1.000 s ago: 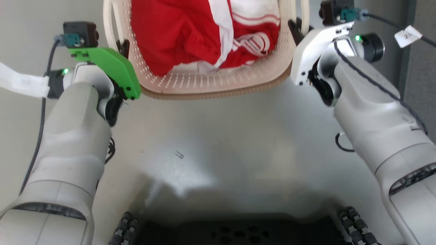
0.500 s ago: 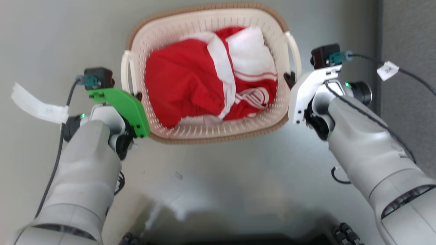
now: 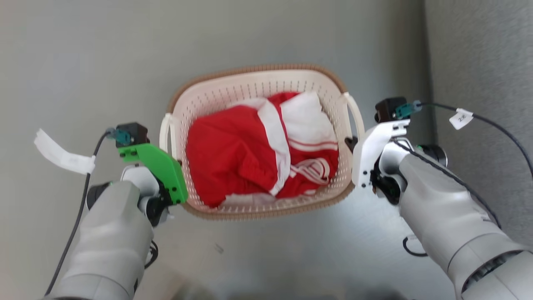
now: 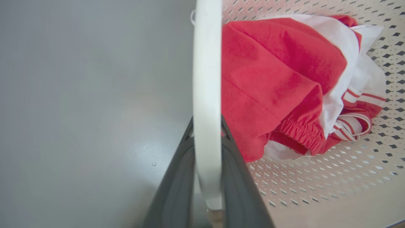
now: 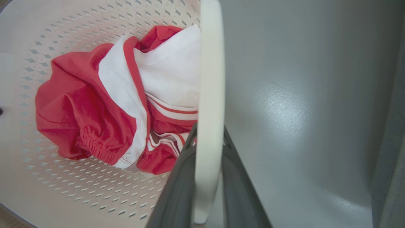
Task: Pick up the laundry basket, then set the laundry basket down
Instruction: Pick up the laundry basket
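Pinching the white loop of the left handle point(image 4: 206, 79), the left tool point(image 4: 207, 133) has a dark finger on each side of it, with the band running straight up between them in the left wrist view. The right tool point(image 5: 209, 133) nips the right handle point(image 5: 210, 79) the same way, one finger pressed to each face of the loop. In the head view a green plate point(image 3: 160, 171) covers most of the left tool, and a white plate point(image 3: 372, 150) covers the right one.

Between the two arms is the basket point(image 3: 250, 85), low in the middle of the head view, over the grey floor point(image 3: 291, 37). I cannot tell whether its base rests on the floor or hangs clear. Its mouth faces up at the camera. Its long axis runs side to side, handle to handle. It is turned a little, so the right end sits higher in the head view than the left. A brown woven-look rim rings the cream perforated walls.

Inside lie bunched red and white clothes point(image 3: 225, 158), with striped trim toward the right side.

A white tag point(image 3: 461, 118) hangs on the right arm's cable, and its marks are too small to read. A white strip point(image 3: 62, 156) flags the left cable, with no writing I can make out. A darker grey textured band point(image 3: 479, 50) runs down the right edge.
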